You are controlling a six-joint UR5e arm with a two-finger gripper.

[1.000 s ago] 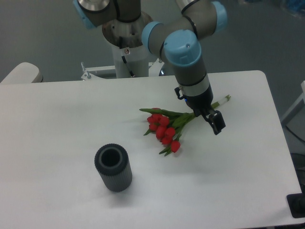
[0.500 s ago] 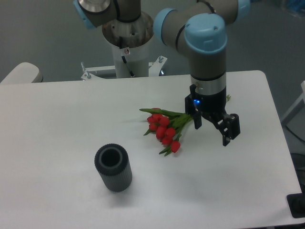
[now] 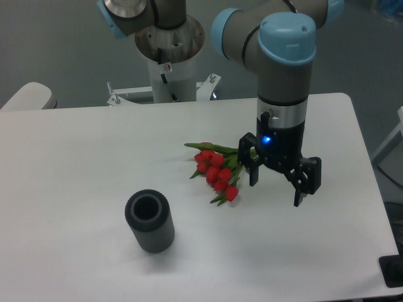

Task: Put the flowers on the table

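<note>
The flowers [image 3: 216,170], a bunch of red tulips with green leaves, lie flat on the white table [image 3: 82,157] near its middle. Their stems run up and to the right and pass behind the arm's wrist. My gripper [image 3: 277,189] hangs just right of the blooms, pointing down, with its two black fingers spread wide and nothing between them. It does not touch the flowers.
A dark grey ribbed hollow cylinder [image 3: 150,221] stands upright at the front left of the flowers. The robot's base [image 3: 169,56] rises behind the table's far edge. The table's right edge lies close to the gripper.
The gripper has drawn off the stems, moved up and forward, and turned so both fingers show spread apart. The flowers have stayed where they lie.
</note>
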